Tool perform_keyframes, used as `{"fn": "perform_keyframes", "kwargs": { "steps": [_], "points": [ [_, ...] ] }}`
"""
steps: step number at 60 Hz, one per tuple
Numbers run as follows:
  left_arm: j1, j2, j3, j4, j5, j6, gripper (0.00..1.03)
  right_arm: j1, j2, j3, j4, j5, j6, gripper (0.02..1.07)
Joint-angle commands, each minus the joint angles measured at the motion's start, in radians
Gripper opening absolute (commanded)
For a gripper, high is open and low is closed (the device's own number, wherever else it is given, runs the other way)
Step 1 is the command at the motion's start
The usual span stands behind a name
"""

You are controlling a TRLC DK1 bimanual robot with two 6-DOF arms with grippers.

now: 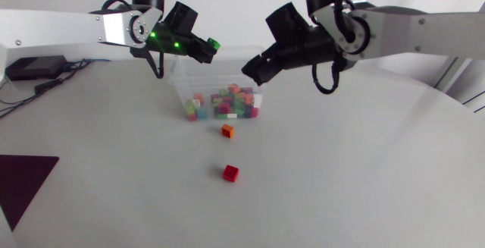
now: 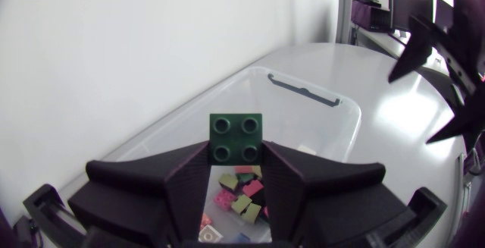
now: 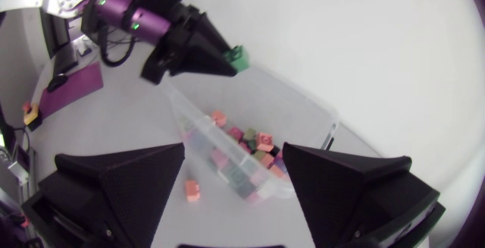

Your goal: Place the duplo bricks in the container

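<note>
A clear plastic container (image 1: 179, 80) at the table's back holds several coloured duplo bricks (image 1: 227, 102). My left gripper (image 1: 208, 49) hangs over its rear left corner, shut on a green brick (image 1: 214, 45). In the left wrist view the green brick (image 2: 236, 137) sits stud side up between the fingertips, with the container (image 2: 318, 111) below. My right gripper (image 1: 253, 67) is open above the container's right side, with nothing between its fingers (image 3: 129, 183). An orange brick (image 1: 227, 130) and a red brick (image 1: 231, 174) lie on the table in front of the container.
A dark red mat (image 1: 23, 176) lies at the table's front left. A black box (image 1: 34, 67) with cables sits at the far left. The two grippers stand close together over the container.
</note>
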Motion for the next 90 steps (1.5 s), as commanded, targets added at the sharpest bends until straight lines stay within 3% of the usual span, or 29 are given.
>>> {"fn": "perform_keyframes", "kwargs": {
  "steps": [1, 9, 15, 23, 44, 69, 90],
  "points": [
    [-0.001, 0.036, 0.05, 0.014, -0.027, -0.041, 0.5, 0.04, -0.051, -0.1, -0.038, -0.012, -0.038, 0.96],
    [-0.001, 0.037, 0.045, 0.007, -0.078, -0.062, 0.86, 0.092, -0.078, -0.192, -0.089, -0.011, -0.064, 0.96],
    [0.002, 0.03, 0.039, -0.027, -0.087, -0.067, 0.98, 0.136, -0.069, -0.226, -0.124, -0.009, -0.075, 0.96],
    [0.01, -0.033, -0.016, -0.065, -0.087, -0.059, 0.98, 0.195, -0.038, -0.244, -0.182, -0.008, -0.098, 0.96],
    [0.003, -0.138, -0.162, -0.363, -0.13, 0.053, 0.98, 0.29, 0.113, -0.206, -0.308, 0.086, -0.122, 0.93],
    [-0.061, -0.179, -0.392, -0.371, -0.153, 0.073, 0.98, 0.324, 0.294, -0.066, -0.382, 0.123, -0.137, 0.93],
    [-0.041, -0.175, -0.26, -0.328, -0.156, 0.085, 0.98, 0.324, 0.297, -0.046, -0.398, 0.123, -0.145, 0.93]
  ]
}}
